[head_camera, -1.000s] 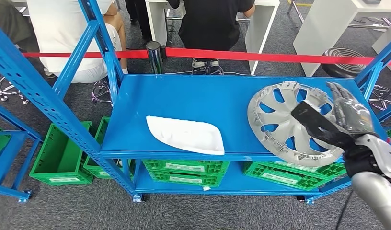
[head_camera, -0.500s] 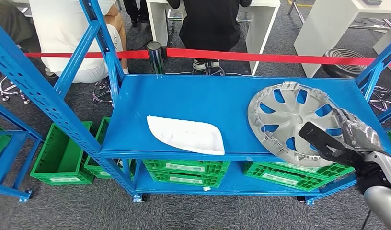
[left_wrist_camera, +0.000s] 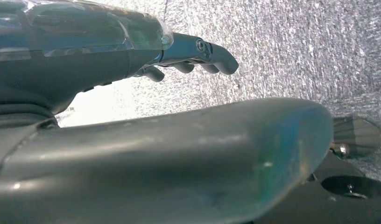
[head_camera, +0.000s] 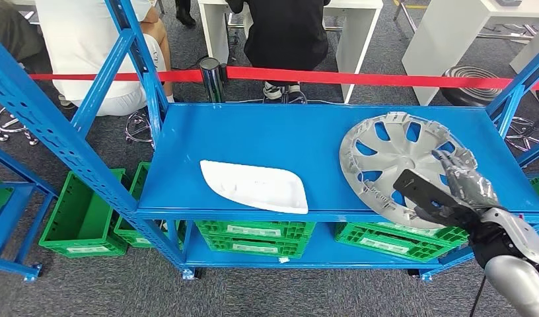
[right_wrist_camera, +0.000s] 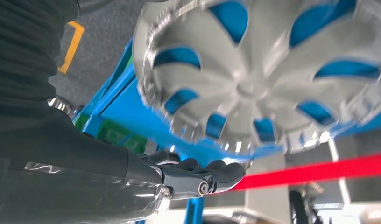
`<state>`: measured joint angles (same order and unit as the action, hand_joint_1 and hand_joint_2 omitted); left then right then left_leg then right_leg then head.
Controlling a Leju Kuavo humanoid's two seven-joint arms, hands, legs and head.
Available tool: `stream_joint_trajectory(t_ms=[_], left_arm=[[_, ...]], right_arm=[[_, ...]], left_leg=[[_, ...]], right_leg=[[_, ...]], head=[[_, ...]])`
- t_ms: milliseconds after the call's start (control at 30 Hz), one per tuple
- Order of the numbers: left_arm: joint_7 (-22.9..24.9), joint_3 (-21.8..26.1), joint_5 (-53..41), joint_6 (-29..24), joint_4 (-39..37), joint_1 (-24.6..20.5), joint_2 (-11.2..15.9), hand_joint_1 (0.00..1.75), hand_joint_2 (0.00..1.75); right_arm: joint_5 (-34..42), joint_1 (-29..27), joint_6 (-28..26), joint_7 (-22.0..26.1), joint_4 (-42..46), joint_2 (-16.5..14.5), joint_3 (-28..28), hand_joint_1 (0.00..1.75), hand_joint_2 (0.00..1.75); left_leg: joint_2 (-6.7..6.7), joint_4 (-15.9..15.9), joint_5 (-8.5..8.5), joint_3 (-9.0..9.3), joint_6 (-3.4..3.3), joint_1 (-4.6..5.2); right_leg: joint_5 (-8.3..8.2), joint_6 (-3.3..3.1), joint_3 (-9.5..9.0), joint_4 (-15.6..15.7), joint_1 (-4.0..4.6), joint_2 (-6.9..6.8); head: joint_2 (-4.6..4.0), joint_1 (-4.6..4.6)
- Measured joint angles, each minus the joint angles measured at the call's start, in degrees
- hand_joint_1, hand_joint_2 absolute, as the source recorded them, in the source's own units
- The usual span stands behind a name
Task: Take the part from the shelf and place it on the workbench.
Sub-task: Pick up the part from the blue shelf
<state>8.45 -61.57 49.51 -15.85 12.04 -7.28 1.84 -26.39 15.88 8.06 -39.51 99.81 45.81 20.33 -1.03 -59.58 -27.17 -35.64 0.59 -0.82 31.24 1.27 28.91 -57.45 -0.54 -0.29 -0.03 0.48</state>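
Right hand (head_camera: 466, 188) poised over the hubcap (head_camera: 402, 168) on the blue shelf (head_camera: 267, 142).
Fingers apart, holding nothing; the hubcap looks light, thin, slightly flexible plastic, best gripped at its overhanging rim.

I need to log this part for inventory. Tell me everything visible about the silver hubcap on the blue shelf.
The round silver plastic-looking hubcap has curved spokes with blue showing through the openings and small clips along its rim. It lies at the right end of the blue metal shelf, its near edge overhanging the front. The right hand is over its near right edge; contact is unclear.
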Motion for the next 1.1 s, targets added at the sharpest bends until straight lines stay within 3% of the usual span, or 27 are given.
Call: stream_joint_trajectory(t_ms=[400, 633, 1100], left_arm=[[1.5, 0.0, 0.0, 1.0, 0.0, 0.0, -1.0, 0.0, 0.0], [0.7, 0.0, 0.2, 0.9, 0.0, 0.0, -1.2, 0.0, 0.0], [-0.3, 0.0, 0.8, 0.8, 0.0, 0.0, -1.2, 0.0, 0.0]], right_arm=[[0.8, 1.1, 6.5, -0.3, 0.9, -0.5, 4.4, 0.0, 1.75], [-1.1, 3.2, 11.4, -0.3, 0.2, -2.3, 7.1, 0.0, 1.75], [-5.3, 5.5, 15.8, -0.4, -4.4, -5.5, 9.3, 0.0, 1.75]], left_leg=[[0.03, 0.0, 0.0, 0.0, 0.0, 0.0], [-0.03, 0.0, 0.0, 0.0, 0.0, 0.0], [-0.1, 0.0, 0.0, 0.01, 0.0, 0.0]], right_leg=[[-0.01, -0.01, -0.01, 0.0, 0.01, 0.01], [-0.01, -0.01, -0.01, 0.0, 0.01, 0.02], [-0.01, -0.02, 0.0, 0.0, 0.0, 0.05]], head=[[0.01, 0.0], [0.0, 0.0], [0.01, 0.0]])
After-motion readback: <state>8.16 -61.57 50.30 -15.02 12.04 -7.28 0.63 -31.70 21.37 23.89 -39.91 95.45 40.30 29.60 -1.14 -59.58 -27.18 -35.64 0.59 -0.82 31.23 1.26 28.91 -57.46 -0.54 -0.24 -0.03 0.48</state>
